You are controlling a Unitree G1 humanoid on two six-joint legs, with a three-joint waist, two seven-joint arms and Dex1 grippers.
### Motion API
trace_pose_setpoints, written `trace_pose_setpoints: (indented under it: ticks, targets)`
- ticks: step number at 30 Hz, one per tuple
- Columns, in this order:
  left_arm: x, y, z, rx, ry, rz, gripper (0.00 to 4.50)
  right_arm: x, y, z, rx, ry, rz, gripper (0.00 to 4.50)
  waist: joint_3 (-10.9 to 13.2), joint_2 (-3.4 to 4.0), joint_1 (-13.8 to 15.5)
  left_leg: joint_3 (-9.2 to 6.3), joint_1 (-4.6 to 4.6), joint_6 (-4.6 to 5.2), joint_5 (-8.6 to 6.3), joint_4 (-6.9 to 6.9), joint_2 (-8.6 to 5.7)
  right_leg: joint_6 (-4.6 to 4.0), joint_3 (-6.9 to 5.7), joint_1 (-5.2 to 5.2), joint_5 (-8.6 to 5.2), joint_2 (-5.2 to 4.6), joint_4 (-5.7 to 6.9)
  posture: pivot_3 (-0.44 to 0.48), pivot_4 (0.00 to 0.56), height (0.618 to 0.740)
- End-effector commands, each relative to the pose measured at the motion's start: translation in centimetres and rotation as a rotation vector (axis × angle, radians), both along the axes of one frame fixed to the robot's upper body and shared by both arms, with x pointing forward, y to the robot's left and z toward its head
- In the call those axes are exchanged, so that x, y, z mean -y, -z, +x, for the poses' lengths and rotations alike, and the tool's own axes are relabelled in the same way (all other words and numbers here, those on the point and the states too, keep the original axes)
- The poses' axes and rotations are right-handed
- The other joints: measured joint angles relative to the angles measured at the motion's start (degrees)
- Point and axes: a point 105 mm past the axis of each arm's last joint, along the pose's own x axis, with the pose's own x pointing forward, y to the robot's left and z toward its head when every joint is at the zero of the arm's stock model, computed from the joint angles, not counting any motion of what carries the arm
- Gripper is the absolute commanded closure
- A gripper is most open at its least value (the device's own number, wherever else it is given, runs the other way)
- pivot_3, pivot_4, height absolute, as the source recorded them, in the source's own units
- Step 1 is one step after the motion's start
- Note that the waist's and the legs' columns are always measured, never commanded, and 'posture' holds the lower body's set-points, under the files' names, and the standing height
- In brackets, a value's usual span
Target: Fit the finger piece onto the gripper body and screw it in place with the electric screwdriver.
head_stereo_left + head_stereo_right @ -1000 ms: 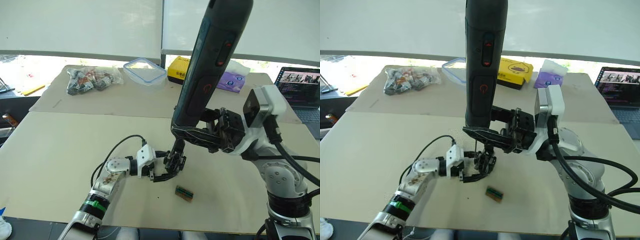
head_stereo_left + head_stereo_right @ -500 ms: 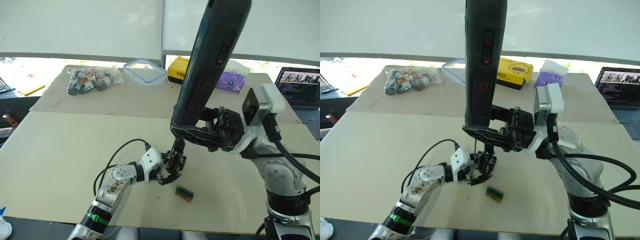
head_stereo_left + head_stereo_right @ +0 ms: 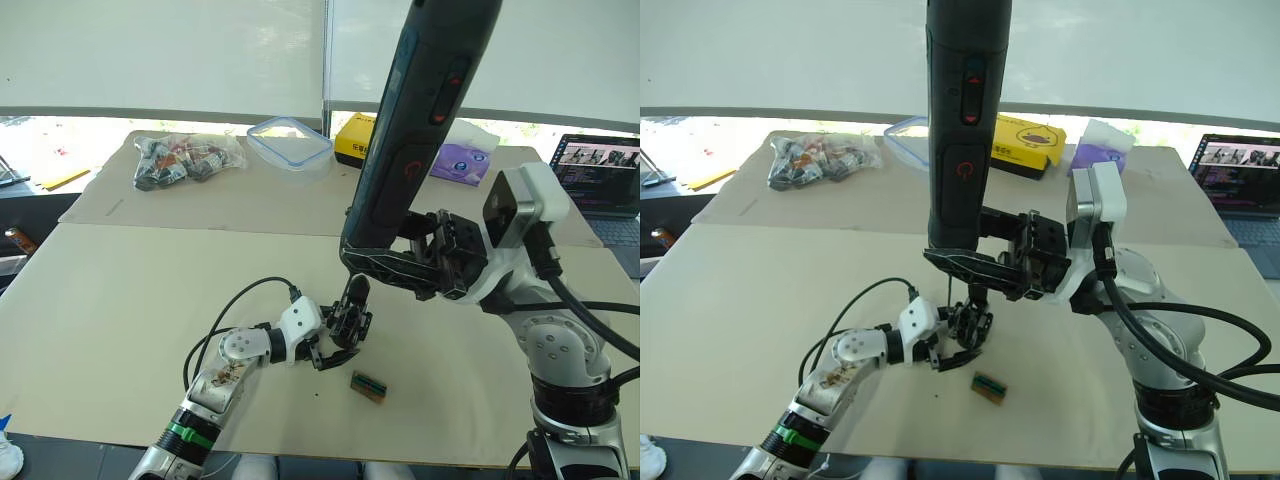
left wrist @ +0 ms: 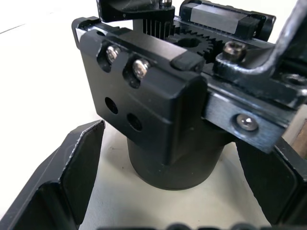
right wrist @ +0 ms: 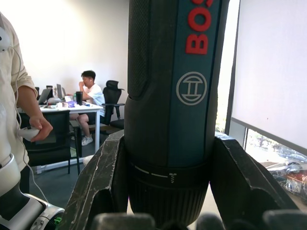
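Right gripper (image 3: 985, 268): its two black fingers are closed around the lower end of the electric screwdriver (image 3: 965, 120) and hold it nearly upright above the table (image 3: 120, 300). In the right wrist view the fingers (image 5: 103, 182) press on both sides of the tool's collar.
Electric screwdriver: a long dark cylinder with red marks on its side, the thin metal bit pointing down toward the gripper body (image 3: 350, 322).
Left gripper (image 3: 335, 345): it lies low on the table, its fingers spread wide around the gripper body. In the left wrist view one finger (image 4: 62, 177) stands on each side of the block with a gap of table between; they do not touch it.
Gripper body: a small black block standing on the table, just in front of the left gripper and directly under the screwdriver tip. The left wrist view shows screws, a small gear and a round base on it (image 4: 163, 129).
Finger piece: a black pointed part rises from the gripper body (image 3: 356, 290); I cannot tell if it is this piece or if it is screwed.
Small green block (image 3: 368, 385): flat on the table, near the gripper body, apart from it.
Far end of table: a bag of small parts (image 3: 180, 158), a clear box (image 3: 290, 140), a yellow box (image 3: 1025, 140), a laptop (image 3: 605, 185).
Right wrist view background: people in an office room.
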Motion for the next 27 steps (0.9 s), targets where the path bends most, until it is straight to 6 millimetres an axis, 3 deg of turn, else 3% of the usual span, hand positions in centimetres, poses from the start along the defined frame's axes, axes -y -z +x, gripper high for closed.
trace_pose_setpoints:
  ticks: [1, 3, 27]
  targets:
    - [0.1, 0.8, -0.2, -0.035, 0.007, 0.012, 1.23, -0.2, -1.0, -0.8, 0.059, -0.023, 0.006, 2.54, 0.0, 0.0, 0.02, 0.0, 0.0, 0.0, 0.0, 0.0, 0.0, 0.0, 0.0, 0.0, 0.0, 0.0, 0.0, 0.0, 0.15, 0.74]
    - [0.2, 0.9, -0.3, -0.039, 0.011, 0.016, 2.15, -0.3, -0.9, -0.8, 0.061, -0.023, 0.001, 2.54, 0.0, 0.0, 0.06, 0.0, 0.0, 0.0, 0.0, 0.0, 0.0, 0.0, 0.0, 0.0, 0.0, 0.0, 0.0, 0.0, 0.15, 0.74]
    - [0.4, 1.2, -0.4, -0.038, 0.021, 0.026, 2.15, -1.3, 1.6, 0.5, 0.057, 0.023, -0.068, 2.54, 0.0, 0.0, 0.18, 0.0, 0.0, 0.0, 0.0, 0.01, 0.0, 0.0, 0.0, 0.02, 0.0, 0.0, -0.02, 0.0, 0.15, 0.74]
